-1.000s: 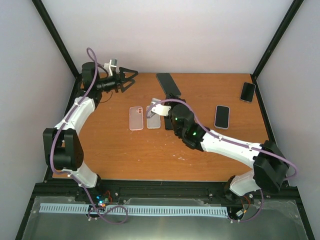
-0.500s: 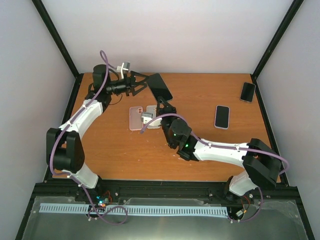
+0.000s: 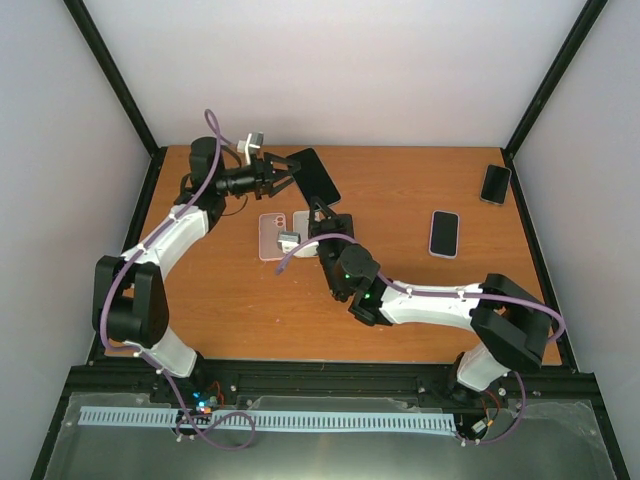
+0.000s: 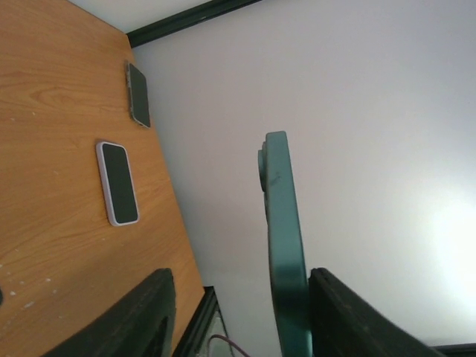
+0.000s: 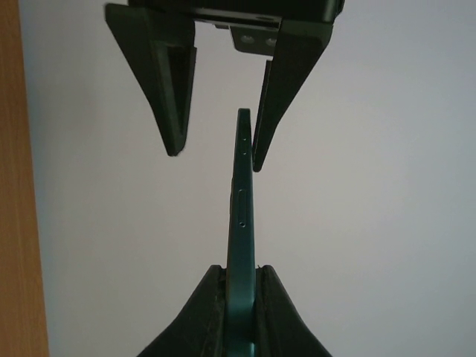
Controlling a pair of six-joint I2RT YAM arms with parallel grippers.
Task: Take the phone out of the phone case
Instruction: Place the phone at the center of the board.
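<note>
A dark green phone (image 3: 318, 178) is held up off the table, edge-on in both wrist views (image 5: 242, 208) (image 4: 281, 223). My right gripper (image 5: 242, 271) (image 3: 322, 212) is shut on its lower end. Buttons and a small slot show along its edge; I cannot tell whether a phone case is round it. My left gripper (image 3: 290, 172) (image 4: 238, 279) straddles the phone's upper end. In the right wrist view one of the left gripper's (image 5: 216, 160) fingers rests against the phone, while the other stands off with a wide gap, so it is open.
Two clear empty cases (image 3: 272, 236) (image 3: 303, 222) lie flat on the wooden table under the arms. A white-edged phone (image 3: 444, 233) (image 4: 118, 182) and a dark phone (image 3: 495, 184) (image 4: 137, 94) lie at the right. White walls and black frame posts stand close behind.
The right arm carried the dark phone a little left. The left arm swung right to meet it, and its jaws narrowed round the phone's upper end.
</note>
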